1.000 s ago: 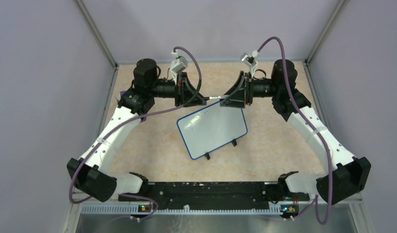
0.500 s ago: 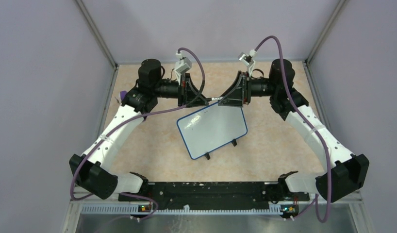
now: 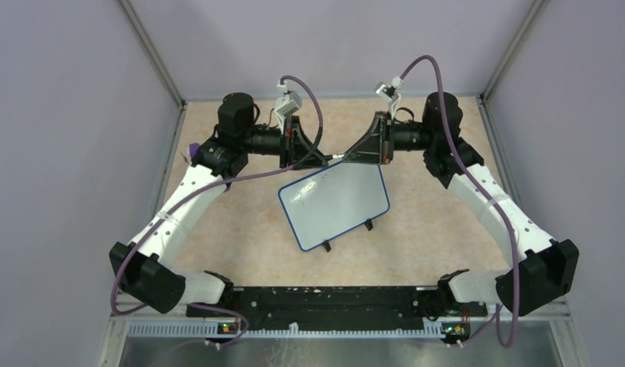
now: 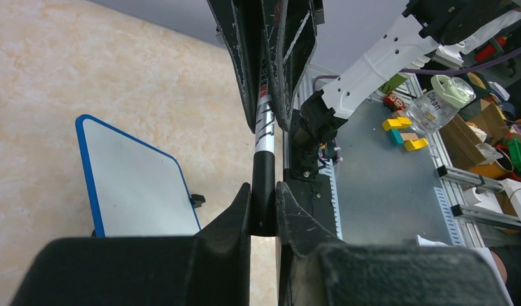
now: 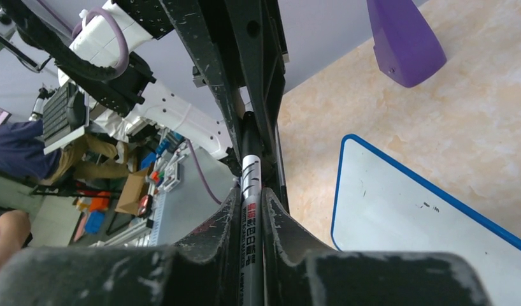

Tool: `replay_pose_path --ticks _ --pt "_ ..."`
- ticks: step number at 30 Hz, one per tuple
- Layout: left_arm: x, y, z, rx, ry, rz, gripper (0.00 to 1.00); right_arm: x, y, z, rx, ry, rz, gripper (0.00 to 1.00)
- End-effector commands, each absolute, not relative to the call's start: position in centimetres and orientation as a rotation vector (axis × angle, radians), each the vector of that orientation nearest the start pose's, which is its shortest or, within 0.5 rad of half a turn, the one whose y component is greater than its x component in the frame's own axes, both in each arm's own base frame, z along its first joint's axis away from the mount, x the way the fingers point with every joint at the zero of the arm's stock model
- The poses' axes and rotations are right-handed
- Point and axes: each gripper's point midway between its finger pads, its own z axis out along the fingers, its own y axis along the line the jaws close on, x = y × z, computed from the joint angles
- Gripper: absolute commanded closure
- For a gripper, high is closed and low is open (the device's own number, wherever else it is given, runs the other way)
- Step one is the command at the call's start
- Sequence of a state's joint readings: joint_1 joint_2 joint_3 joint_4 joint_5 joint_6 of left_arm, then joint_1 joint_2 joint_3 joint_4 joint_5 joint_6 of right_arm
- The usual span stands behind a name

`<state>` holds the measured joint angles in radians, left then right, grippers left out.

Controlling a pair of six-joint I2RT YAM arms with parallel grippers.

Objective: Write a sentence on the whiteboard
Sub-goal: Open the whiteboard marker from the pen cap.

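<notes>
- Since a second ago, your two arms have slid a little, and the whiteboard (image 3: 334, 205) has stayed put.
- Your left pincer (image 4: 263, 194) pinches the black end of the marker (image 4: 264, 153).
- Your right pincer (image 5: 250, 201) squeezes the marker's other end.
- The whiteboard lies tilted on the table (image 3: 241, 222), just on the near side of both pincers.

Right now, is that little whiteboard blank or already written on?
Blank. The whiteboard shows no lettering from above or from either wrist camera, only a few faint specks.
</notes>
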<state>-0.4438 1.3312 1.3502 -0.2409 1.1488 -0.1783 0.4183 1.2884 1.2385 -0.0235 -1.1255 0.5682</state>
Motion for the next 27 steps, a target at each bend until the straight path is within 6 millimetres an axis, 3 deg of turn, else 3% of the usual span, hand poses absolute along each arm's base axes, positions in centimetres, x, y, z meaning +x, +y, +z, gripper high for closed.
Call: replay_pose_path --ticks 1,4,7,8,27 --pt "22.6 -29.2 37.3 1.114 1.498 -1.412 1.00 22.0 29.1 38.9 -0.883 1.613 1.609 0.94" --pt "22.3 -29.2 37.5 1.125 1.488 -1.417 1.00 22.0 29.0 39.0 -0.897 1.603 1.598 1.00" --pt "22.0 -29.0 37.7 1.157 1.464 -1.412 1.00 21.8 28.8 39.0 -0.910 1.593 1.597 0.68" --pt "22.0 -28.9 37.7 1.162 1.464 -1.403 1.00 21.8 28.7 38.7 -0.898 1.620 1.605 0.64" --pt "22.4 -28.9 37.8 1.142 1.484 -1.371 1.00 21.5 28.7 37.7 -0.912 1.649 1.610 0.64"
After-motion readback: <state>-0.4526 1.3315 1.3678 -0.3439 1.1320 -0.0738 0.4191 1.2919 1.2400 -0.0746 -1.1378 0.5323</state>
